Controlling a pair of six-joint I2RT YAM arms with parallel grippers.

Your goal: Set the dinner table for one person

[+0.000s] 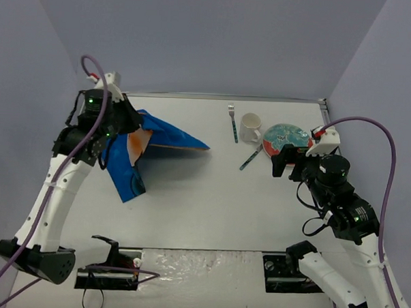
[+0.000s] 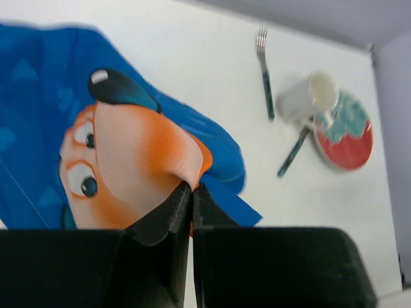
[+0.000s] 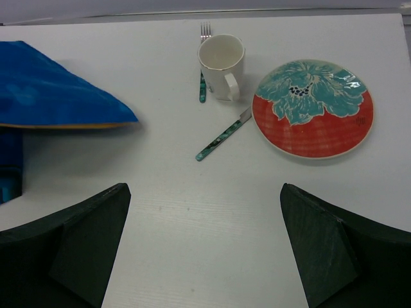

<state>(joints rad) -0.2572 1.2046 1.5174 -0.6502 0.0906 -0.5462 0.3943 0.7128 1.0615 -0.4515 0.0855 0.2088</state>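
On the white dinner table point(image 1: 204, 195), my left gripper point(image 1: 125, 118) is shut on a fold of the blue cartoon placemat point(image 1: 148, 148) and holds it lifted and crumpled at the far left; the pinch shows in the left wrist view point(image 2: 191, 186). A red and teal plate point(image 1: 287, 138), a white mug point(image 1: 250, 127), a fork point(image 1: 232, 122) and a knife point(image 1: 250, 158) lie at the far right. My right gripper point(image 1: 287, 161) is open and empty, just in front of the plate point(image 3: 313, 107).
The table's metal rim point(image 1: 221, 97) runs along the back against grey-blue walls. Both arm bases and their mounting plates point(image 1: 111, 273) sit at the near edge. The mug point(image 3: 221, 66) stands between fork and plate, behind the knife point(image 3: 223, 135).
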